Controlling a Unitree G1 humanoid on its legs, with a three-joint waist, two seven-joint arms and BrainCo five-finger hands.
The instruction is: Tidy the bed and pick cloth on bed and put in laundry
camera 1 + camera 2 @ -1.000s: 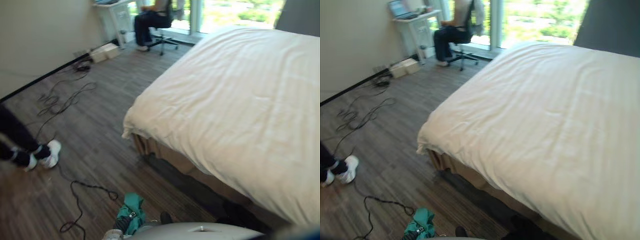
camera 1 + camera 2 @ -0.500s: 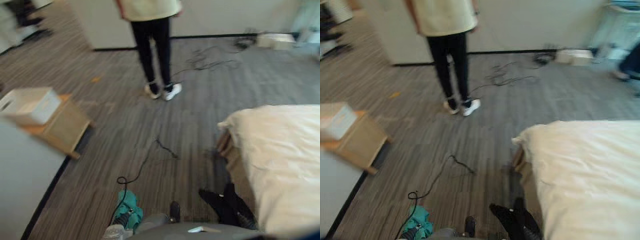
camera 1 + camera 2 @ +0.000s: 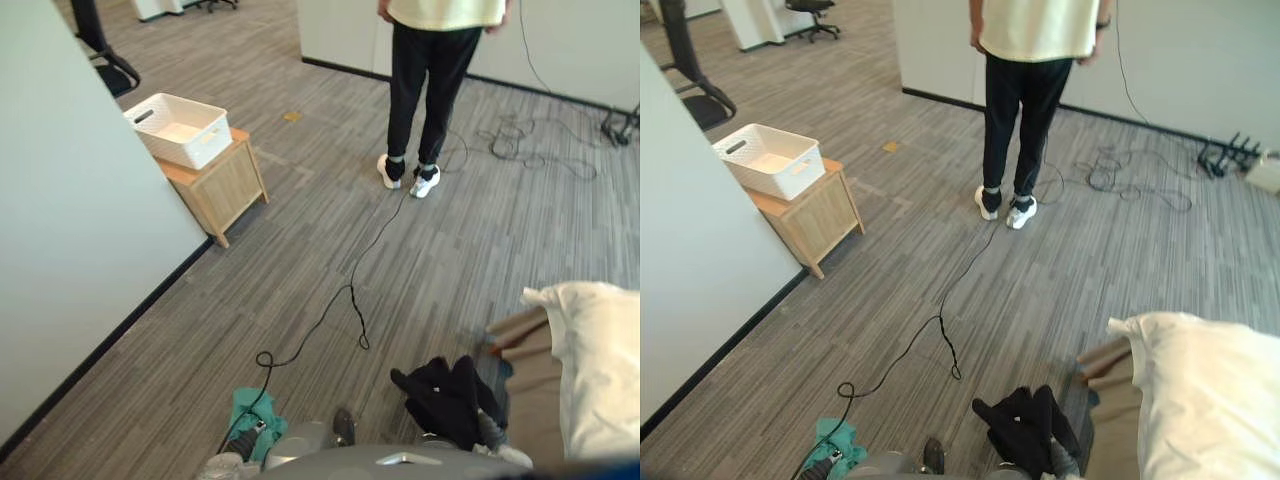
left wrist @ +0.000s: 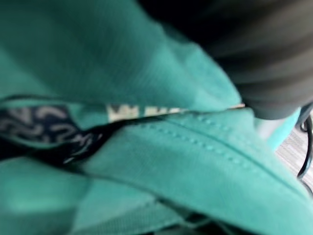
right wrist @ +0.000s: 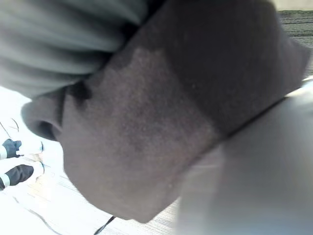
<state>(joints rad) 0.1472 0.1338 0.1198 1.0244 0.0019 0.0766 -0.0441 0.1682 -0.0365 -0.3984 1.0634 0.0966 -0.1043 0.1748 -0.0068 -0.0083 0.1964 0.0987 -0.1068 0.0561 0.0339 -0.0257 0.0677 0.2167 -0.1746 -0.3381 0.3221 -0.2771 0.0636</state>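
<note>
A teal cloth hangs at the bottom left of the eye views, bunched in my left hand, which is shut on it. In the left wrist view the same teal cloth lies right against the hand's dark cover. A black cloth hangs at the bottom right, with my right hand shut on it. Close up it looks dark grey. A white laundry basket stands on a small wooden cabinet by the left wall. The bed's corner shows at the right edge.
A person in dark trousers and white shoes stands on the grey plank floor beyond me. Loose cables lie near the far wall. A pale wall runs along the left, and an office chair is behind it.
The camera has swung left, away from the bed; the basket on its cabinet and the person have come fully into view. Both cloths have stayed in my hands.
</note>
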